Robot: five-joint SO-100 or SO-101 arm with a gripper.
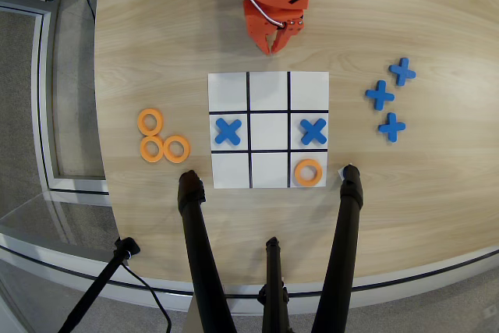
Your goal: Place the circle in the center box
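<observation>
While the center box stays bare, nothing of the task looks done.
Center box (269,132): empty, between two blue X pieces (228,131) in the overhead view.
Spare rings (163,140): three orange, on the table (405,193) left of the board; any could serve as the circle.
Fourth ring (309,172): in the bottom-right cell.
End effector (276,43): above the board's top edge, carrying nothing; fingers nearly together, exact gap hard to tell.
Left: pick, carry, place.

three flat orange rings (163,139) clustered left of board; center box (269,132) bare white.
</observation>
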